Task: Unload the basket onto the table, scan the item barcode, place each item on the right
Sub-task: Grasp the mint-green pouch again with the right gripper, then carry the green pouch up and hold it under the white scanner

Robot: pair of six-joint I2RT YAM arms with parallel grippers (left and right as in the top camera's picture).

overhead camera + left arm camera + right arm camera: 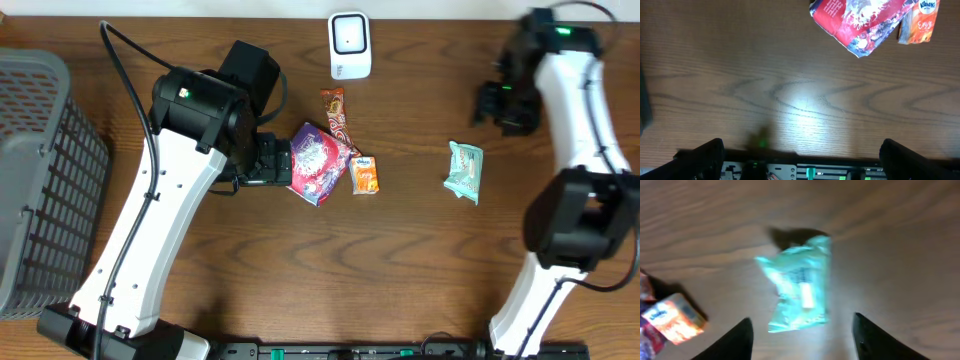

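Ahead of right end effector (pixel 802 321), jaws apart: green packet (pixel 799 287) on worktop (pixel 900 225). Left end effector (pixel 801 146) wide apart, red snack bag (pixel 860 22) beyond.

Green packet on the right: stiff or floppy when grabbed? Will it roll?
The green packet looks like a crinkled soft wrapper, so it is probably floppy and may sag or crumple in a grip. It lies flat, so rolling is unlikely. It looks thin and probably light; a push would likely slide it.
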